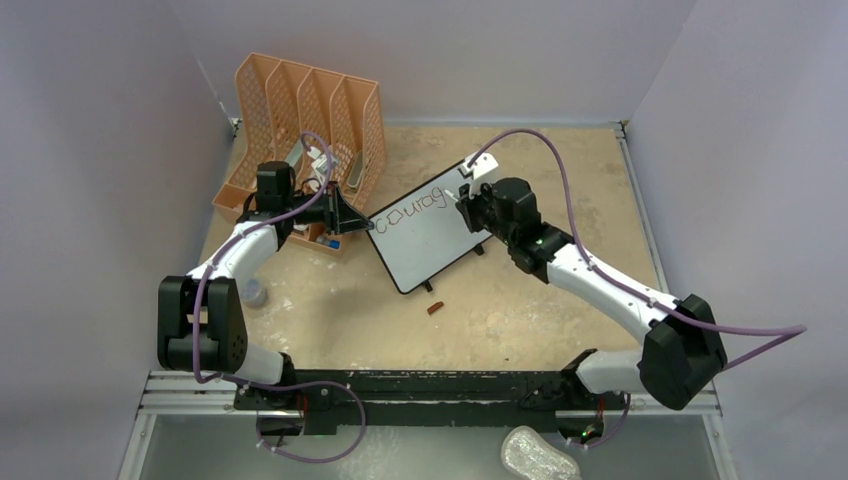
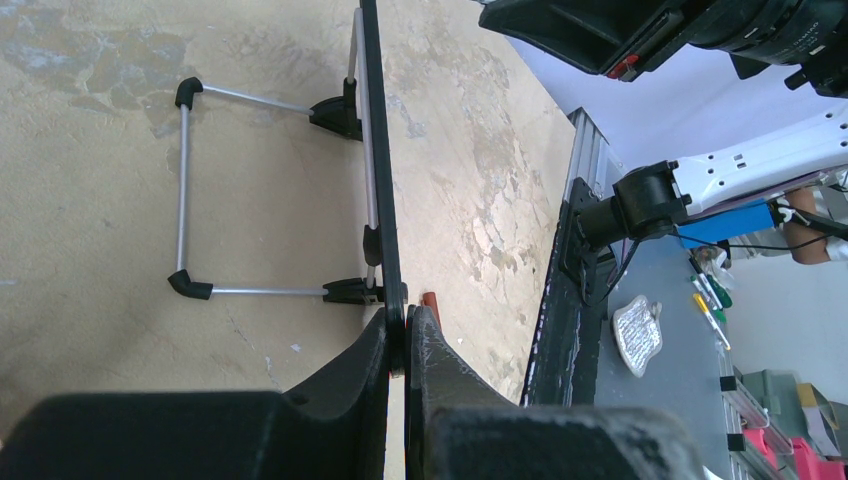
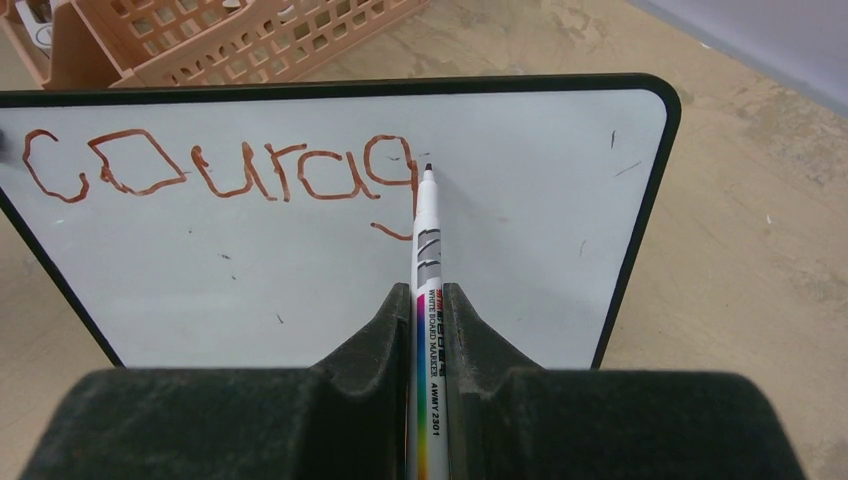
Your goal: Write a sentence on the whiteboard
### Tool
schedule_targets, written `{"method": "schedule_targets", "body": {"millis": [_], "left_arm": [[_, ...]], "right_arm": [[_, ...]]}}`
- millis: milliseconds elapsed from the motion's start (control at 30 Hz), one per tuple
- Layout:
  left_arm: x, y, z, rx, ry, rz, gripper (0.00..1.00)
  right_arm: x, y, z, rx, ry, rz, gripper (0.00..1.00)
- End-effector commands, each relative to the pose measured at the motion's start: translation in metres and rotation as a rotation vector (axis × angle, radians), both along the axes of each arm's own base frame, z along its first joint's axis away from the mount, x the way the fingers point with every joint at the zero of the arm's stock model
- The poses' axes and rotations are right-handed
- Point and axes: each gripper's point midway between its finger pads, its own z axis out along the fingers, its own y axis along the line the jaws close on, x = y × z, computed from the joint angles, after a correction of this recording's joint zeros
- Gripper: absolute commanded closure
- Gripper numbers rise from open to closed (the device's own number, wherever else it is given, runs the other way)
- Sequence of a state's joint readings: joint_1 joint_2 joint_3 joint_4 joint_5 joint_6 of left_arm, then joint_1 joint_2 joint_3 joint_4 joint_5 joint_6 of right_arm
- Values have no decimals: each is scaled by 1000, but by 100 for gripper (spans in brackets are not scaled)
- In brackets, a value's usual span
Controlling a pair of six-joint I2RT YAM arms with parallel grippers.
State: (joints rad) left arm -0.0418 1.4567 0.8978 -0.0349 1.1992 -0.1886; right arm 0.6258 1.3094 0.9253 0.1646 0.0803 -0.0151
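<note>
Whiteboard [image 1: 430, 240]: we see it standing mid-table, just beside the organizer [image 1: 310, 110].
Left gripper [image 2: 405, 325]: our jaws are clamped on the board's edge.
Right gripper [image 3: 428, 300]: our jaws are closed around the marker [image 3: 427, 230], its tip just right of the "g".
Sentence [image 3: 220, 172]: we read "courag" along the top.

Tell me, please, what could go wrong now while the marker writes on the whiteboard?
1. The left pincer grips the whiteboard only by its thin edge, so marker pressure might tilt it or make it slip out.
2. The right pincer holds the whiteboard marker well back from its tip, so the tip might wobble and spoil the next letter after "courag".
</note>
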Motion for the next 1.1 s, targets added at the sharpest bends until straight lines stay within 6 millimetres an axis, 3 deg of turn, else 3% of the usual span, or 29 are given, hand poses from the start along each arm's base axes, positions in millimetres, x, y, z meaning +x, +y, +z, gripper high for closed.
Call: {"method": "schedule_targets", "body": {"millis": [0,700,1067], "left_arm": [[-2,-6,-10,26,1,-19,100],[-2,-6,-10,27,0,-21,100],[-2,-6,-10,28,-2,-20,100]], "right_arm": [[12,10,37,73,-79,10,100],[21,0,22,46,-56,-34,100],[29,-9,29,53,-82,-76,100]]}}
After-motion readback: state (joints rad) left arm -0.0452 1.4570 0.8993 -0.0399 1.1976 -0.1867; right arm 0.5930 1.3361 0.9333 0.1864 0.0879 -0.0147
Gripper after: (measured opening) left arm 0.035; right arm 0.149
